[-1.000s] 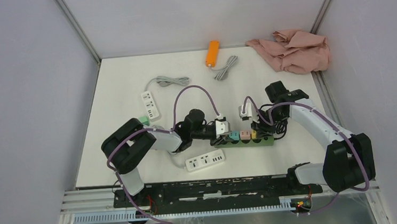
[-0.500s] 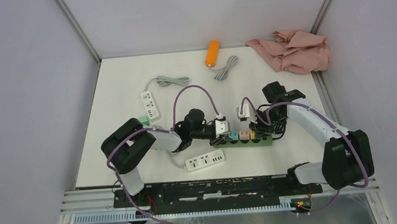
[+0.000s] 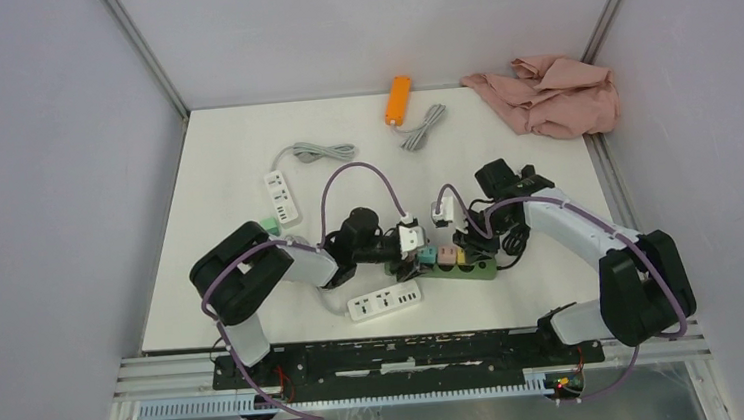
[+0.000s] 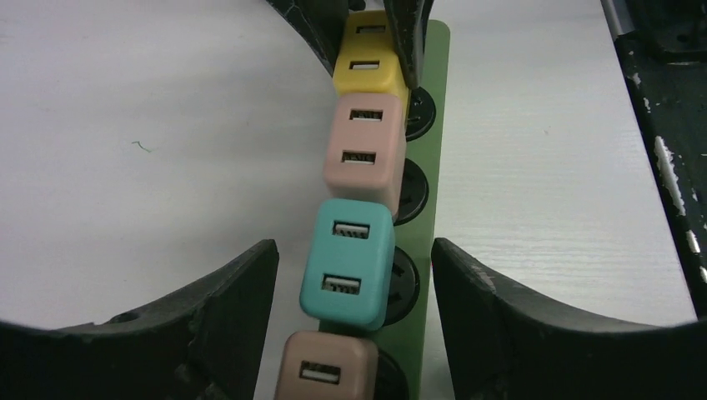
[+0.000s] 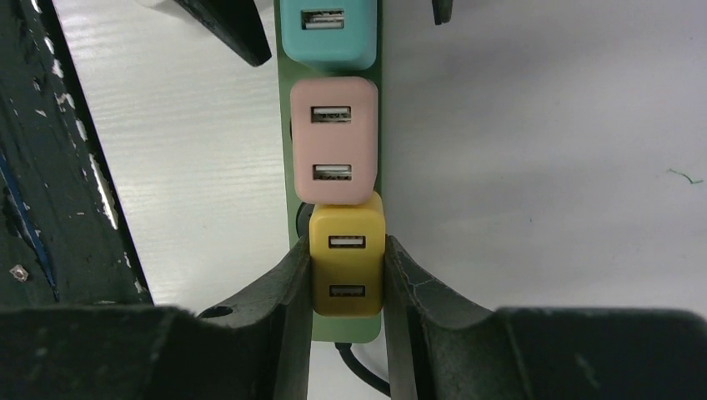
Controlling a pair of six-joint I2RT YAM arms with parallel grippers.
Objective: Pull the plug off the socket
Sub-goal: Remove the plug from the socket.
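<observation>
Shifted leftward across the tabletop, the green power strip now lies skewed. On the left gripper the jaws have sprung apart, straddling the teal plug untouched. On the right gripper the jaws pinch the yellow plug, seated at the strip's end.

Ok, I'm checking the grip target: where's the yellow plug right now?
In the right wrist view the yellow plug sits at the near end of the green strip, clamped in the right gripper, right next to the pink plug.
</observation>
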